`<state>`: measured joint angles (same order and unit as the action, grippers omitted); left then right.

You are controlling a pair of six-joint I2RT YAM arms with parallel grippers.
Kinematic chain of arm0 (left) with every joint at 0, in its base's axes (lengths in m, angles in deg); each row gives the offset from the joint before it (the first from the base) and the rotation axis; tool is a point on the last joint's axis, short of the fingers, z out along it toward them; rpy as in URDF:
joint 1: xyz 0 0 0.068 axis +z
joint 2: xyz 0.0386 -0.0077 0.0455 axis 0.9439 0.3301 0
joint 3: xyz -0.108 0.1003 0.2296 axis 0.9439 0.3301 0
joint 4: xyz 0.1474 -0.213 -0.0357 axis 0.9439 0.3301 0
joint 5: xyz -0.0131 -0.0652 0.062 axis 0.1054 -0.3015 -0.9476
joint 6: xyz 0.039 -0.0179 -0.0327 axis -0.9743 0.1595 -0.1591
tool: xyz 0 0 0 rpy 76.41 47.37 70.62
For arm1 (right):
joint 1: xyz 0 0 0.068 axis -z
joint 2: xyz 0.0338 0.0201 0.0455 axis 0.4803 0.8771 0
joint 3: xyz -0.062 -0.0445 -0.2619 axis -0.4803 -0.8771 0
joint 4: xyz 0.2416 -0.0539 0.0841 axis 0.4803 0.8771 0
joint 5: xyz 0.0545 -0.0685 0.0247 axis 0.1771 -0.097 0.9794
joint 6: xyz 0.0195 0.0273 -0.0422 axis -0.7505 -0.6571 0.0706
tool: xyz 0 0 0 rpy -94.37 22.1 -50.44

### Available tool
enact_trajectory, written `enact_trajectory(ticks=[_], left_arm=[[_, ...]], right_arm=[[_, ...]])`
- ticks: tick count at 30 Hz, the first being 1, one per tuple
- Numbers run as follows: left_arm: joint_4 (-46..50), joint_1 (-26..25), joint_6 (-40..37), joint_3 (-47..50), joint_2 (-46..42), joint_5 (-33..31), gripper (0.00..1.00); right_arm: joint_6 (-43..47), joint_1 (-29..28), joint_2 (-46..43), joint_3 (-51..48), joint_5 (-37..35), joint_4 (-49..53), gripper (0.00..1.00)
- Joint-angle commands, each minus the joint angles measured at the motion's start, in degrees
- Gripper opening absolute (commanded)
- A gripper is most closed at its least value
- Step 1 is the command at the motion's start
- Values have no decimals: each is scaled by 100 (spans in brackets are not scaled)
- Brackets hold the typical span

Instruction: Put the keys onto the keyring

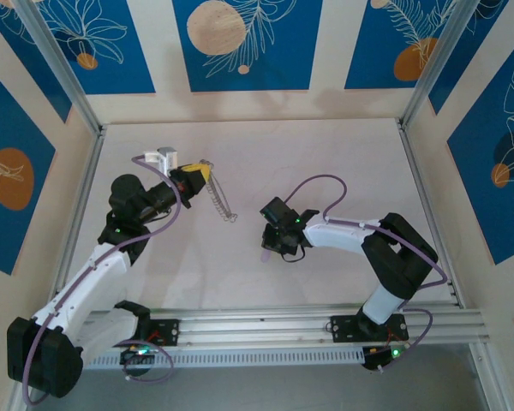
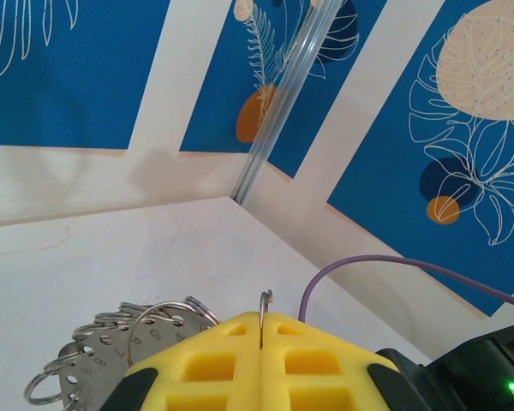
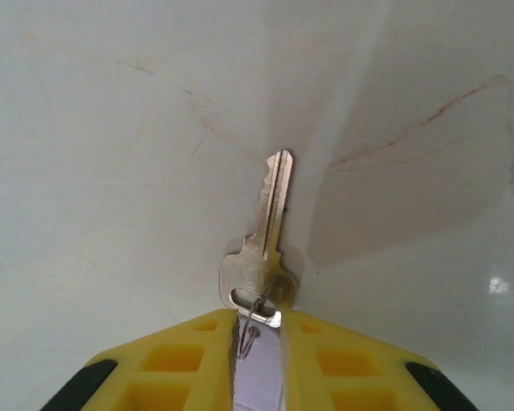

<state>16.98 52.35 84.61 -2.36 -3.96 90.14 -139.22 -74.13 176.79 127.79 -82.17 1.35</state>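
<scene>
We see the left gripper (image 2: 261,330) with jaws pressed together on the keyring (image 1: 220,202) wire. Right of the keyring, apart from it, the right gripper (image 3: 259,330) closes on the key (image 3: 272,214) at its head, jaws not yet shut.

One key (image 3: 272,205), sticking out past the right gripper (image 3: 259,330) tips. One keyring (image 2: 103,355), hanging from the left gripper (image 2: 261,330) tips (its small silver loops (image 2: 201,308) overlap too much to count). Two grippers in all.
</scene>
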Motion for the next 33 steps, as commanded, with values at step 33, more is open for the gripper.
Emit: enact_trajectory(ticks=[33], left_arm=[[-354,70,13,-174,25,343,0]], right_arm=[[143,27,-144,99,-46,-15,0]])
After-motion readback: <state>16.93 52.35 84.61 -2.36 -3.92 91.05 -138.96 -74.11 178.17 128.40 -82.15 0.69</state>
